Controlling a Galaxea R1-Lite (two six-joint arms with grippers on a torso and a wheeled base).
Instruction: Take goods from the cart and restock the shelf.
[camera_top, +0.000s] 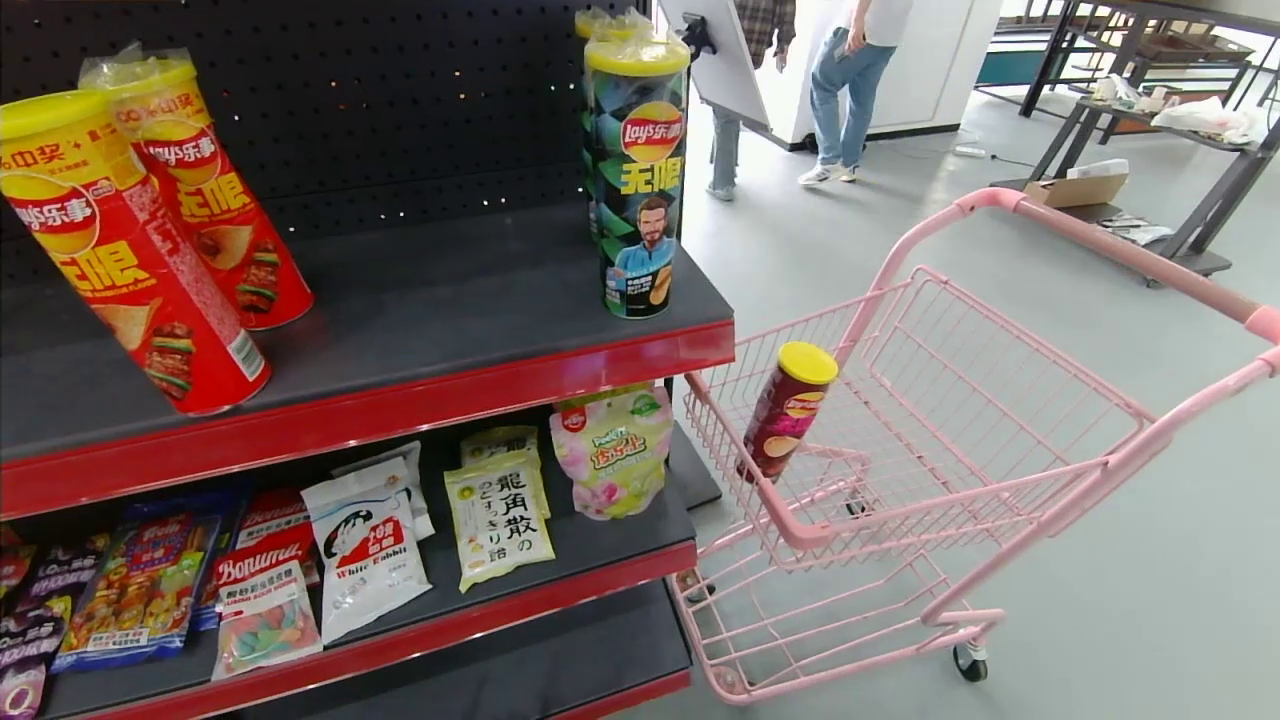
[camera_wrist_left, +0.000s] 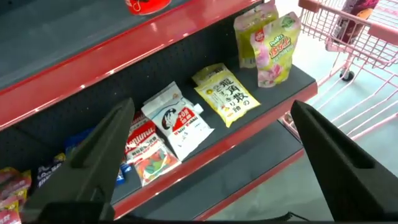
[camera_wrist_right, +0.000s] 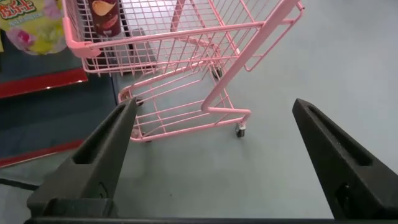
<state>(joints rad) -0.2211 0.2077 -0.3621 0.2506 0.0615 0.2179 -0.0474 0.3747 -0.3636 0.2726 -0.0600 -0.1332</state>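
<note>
From my head: the cart (camera_top: 1100, 243) stands just beside the end of the shelf (camera_top: 420, 300); the maroon can (camera_top: 785, 420) is inside the cart, tilted, yellow lid up, leaning in the corner nearest the shelf. On the top board a dark can (camera_top: 640, 180) stands upright at the end next to the cart; two red cans (camera_top: 130, 250) stand at the end far from the cart. On the board below, a pouch (camera_top: 612, 450) stands nearest the cart; a yellow bag (camera_top: 497, 520) comes next, farther from the cart; a white bag (camera_top: 365, 550) lies farther from the cart again, among other packets.

From my left wrist: my left gripper (camera_wrist_left: 212, 106) hangs before the lower board, well apart from the cart; its jaws are spread wide and hold nothing. The white bag, the yellow bag and the pouch lie beyond them, and past these a part of the cart with the can.

From my right wrist: my right gripper (camera_wrist_right: 214, 104) hangs over the grey floor (camera_wrist_right: 298, 162) near the cart's wheeled end; its jaws are spread wide too, with nothing between them; the can stands beyond, in the cart.
</note>
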